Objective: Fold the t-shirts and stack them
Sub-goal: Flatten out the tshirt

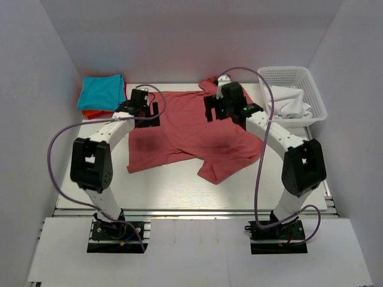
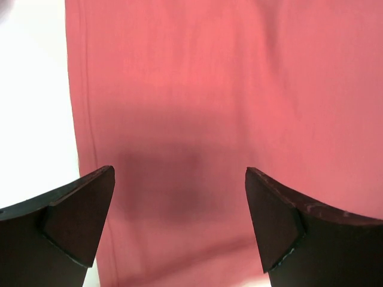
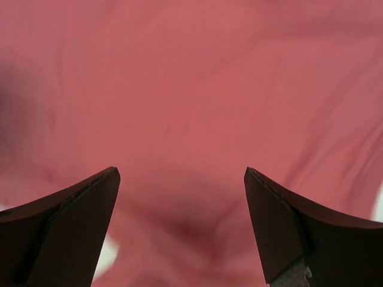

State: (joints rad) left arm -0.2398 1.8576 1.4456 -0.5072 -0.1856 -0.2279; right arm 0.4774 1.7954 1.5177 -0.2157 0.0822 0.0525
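A dusty salmon-red t-shirt (image 1: 185,134) lies spread on the white table, one sleeve at the front right and one at the back. It fills the left wrist view (image 2: 203,107) and the right wrist view (image 3: 197,101). My left gripper (image 1: 152,115) is open and empty above the shirt's left edge. My right gripper (image 1: 216,113) is open and empty above the shirt's back right part. A folded teal t-shirt (image 1: 102,91) lies on a red-orange one (image 1: 90,113) at the back left.
A white lattice basket (image 1: 311,89) stands at the back right with white cloth (image 1: 293,107) in it. Grey walls close in the table on three sides.
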